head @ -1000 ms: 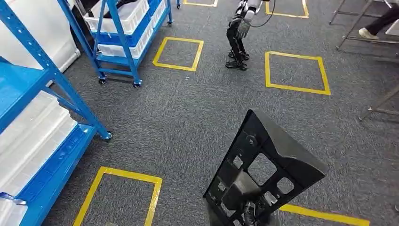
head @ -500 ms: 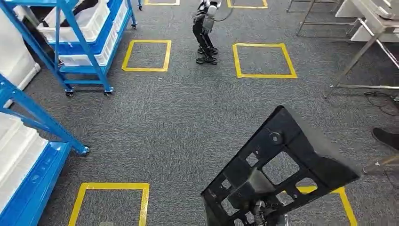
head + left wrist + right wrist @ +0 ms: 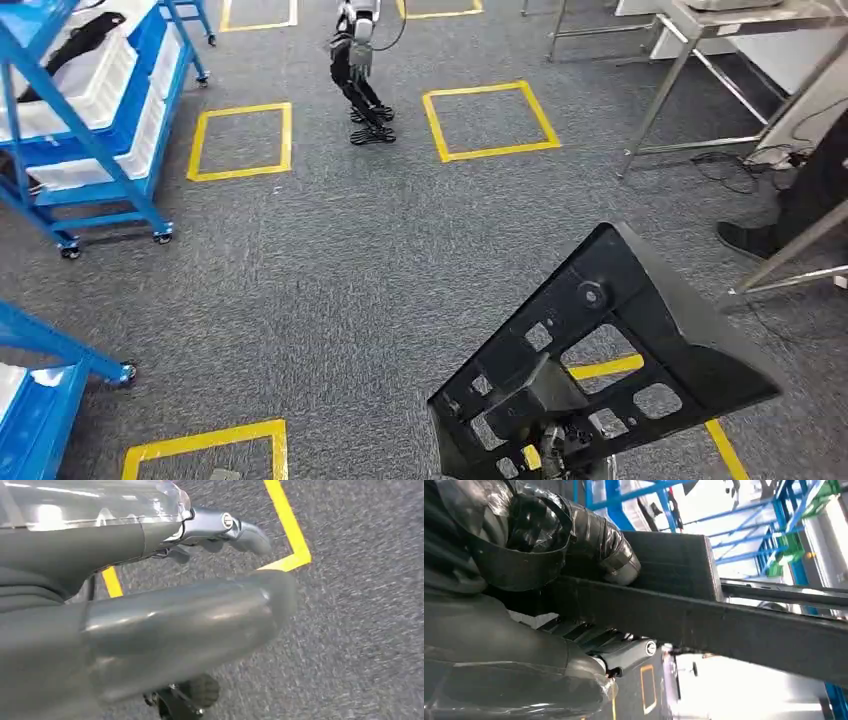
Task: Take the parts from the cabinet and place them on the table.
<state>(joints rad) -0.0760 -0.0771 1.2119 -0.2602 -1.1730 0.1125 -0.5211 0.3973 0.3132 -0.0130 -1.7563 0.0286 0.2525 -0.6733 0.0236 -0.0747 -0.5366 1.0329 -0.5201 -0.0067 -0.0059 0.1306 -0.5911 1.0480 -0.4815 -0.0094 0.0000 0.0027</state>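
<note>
The right hand (image 3: pixel 549 580) has its fingers (image 3: pixel 609 545) clamped on the black perforated panel (image 3: pixel 610 350), which rises tilted above them over the grey carpet (image 3: pixel 330 290). The left hand (image 3: pixel 150 605) hangs over the carpet, fingers (image 3: pixel 240 530) seemingly apart around nothing. The steel bench (image 3: pixel 720 20) stands well beyond the panel.
</note>
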